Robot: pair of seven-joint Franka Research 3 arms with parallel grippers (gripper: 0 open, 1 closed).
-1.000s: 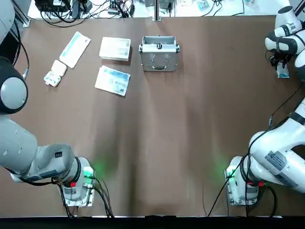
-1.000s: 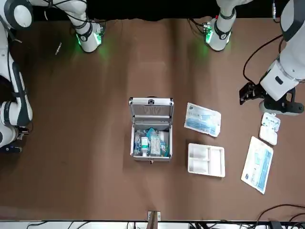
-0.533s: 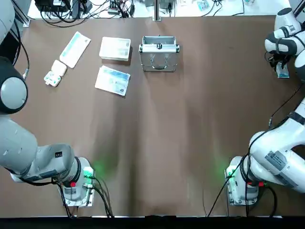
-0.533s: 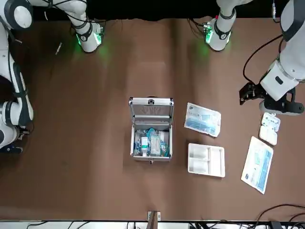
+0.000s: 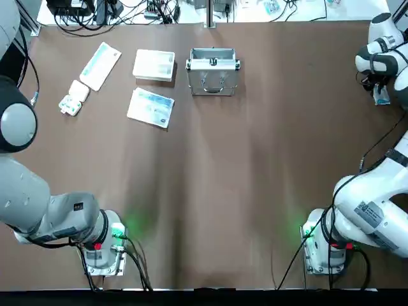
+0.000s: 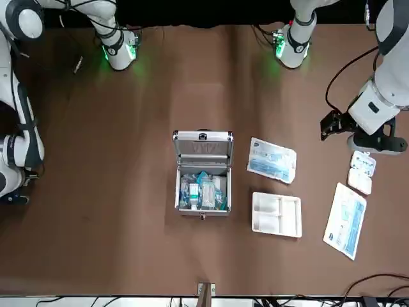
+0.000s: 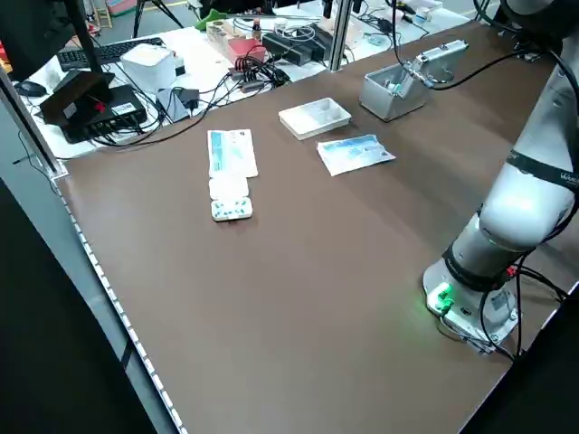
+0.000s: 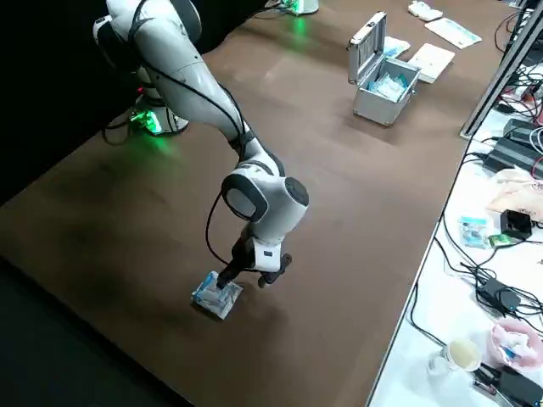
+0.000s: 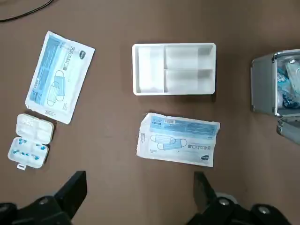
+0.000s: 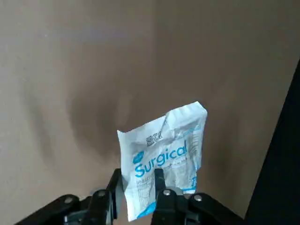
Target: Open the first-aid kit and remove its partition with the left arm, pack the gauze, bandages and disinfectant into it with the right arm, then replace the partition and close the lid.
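Observation:
The silver first-aid kit [image 6: 202, 199] stands open at the table's far middle, its lid [image 6: 202, 146] upright. Inside lie blue-and-white packets and a small white disinfectant bottle [image 6: 192, 194]. The cream partition [image 9: 174, 69] rests on the table beside the kit, toward the robot's left. My left gripper [image 9: 138, 187] hovers open above the table near a flat mask packet [image 9: 178, 138], holding nothing. At the far right edge, my right gripper [image 10: 137, 185] is shut on a white-and-blue "Surgical" packet [image 10: 165, 150], low over the table [image 8: 216, 297].
A long white-and-blue packet [image 5: 100, 65] and a small white pill box [image 5: 73, 99] lie at the far left. Both arm bases [image 5: 102, 245] stand at the near edge. Cables and clutter run along the bench behind the far edge [image 7: 271, 41].
The right gripper with its packet has shifted slightly toward the right edge. The left arm and the things on the table have not moved.

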